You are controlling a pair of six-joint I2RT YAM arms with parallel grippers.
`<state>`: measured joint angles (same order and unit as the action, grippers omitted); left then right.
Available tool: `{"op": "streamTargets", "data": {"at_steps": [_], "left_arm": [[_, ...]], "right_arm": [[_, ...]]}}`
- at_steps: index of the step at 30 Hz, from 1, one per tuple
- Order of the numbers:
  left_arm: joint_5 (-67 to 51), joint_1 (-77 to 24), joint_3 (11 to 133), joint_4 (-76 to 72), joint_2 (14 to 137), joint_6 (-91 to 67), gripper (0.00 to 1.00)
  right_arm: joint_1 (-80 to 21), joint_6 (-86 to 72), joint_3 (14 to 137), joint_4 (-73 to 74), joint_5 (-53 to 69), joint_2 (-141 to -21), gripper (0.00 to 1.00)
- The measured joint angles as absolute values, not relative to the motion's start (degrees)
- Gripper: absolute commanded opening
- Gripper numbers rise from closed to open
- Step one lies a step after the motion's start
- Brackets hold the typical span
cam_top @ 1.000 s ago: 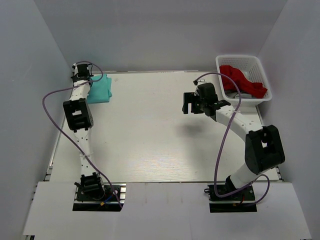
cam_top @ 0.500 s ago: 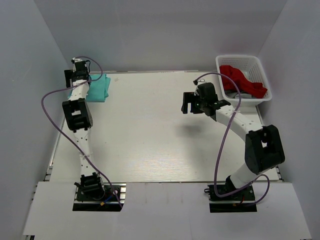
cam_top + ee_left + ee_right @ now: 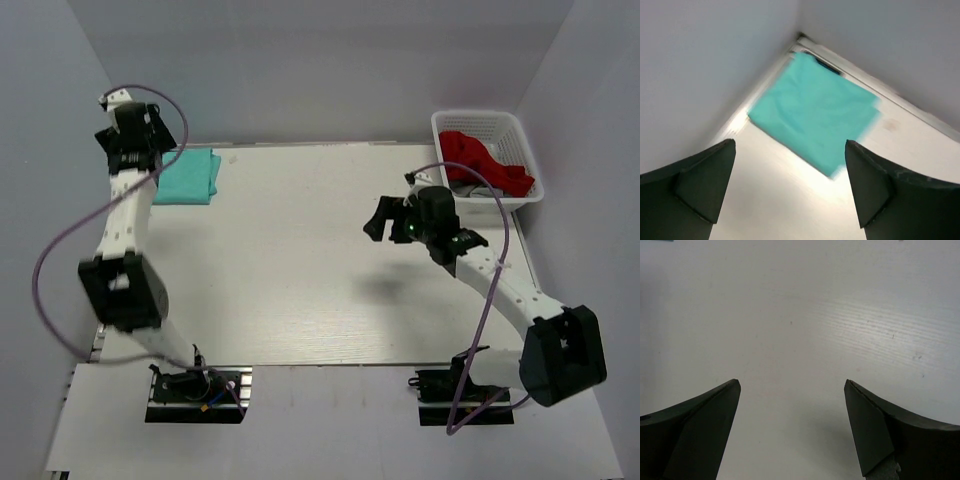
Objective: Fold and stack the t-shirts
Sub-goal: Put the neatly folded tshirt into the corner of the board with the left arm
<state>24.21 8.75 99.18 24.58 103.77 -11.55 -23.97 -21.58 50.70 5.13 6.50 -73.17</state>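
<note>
A teal-green t-shirt (image 3: 188,177) lies folded into a flat rectangle in the table's far left corner; in the left wrist view the teal shirt (image 3: 815,115) lies below and beyond the fingers. My left gripper (image 3: 118,148) hangs raised above the corner beside it, open and empty (image 3: 790,145). The red t-shirt (image 3: 487,163) sits crumpled in the white basket (image 3: 524,138) at the far right. My right gripper (image 3: 378,222) hovers right of the table's middle, open over bare tabletop (image 3: 792,382), with nothing between its fingers.
Grey walls close in the table on the left, back and right. The basket stands in the far right corner. Purple cables loop from both arms.
The left gripper has opened, let go of the teal shirt and risen above it. The right arm has shifted slightly to the right and nearer.
</note>
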Motion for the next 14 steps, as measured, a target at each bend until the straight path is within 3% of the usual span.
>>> {"op": "streamTargets", "data": {"at_steps": [6, 10, 14], "left_arm": [[7.2, -1.4, 59.4, 10.2, 68.2, -23.4, 1.00], [-4.6, -8.4, 37.5, 7.8, 57.6, -27.7, 1.00], [-9.8, -9.9, 27.4, 11.0, 48.6, -29.8, 1.00]], "right_arm": [[-24.0, -24.5, 41.2, 4.3, 8.1, -66.8, 0.90], [-23.7, -25.8, 34.2, 3.9, 7.7, -60.4, 0.90], [-23.8, -27.0, 26.1, 2.2, 7.5, -53.9, 0.90]]}}
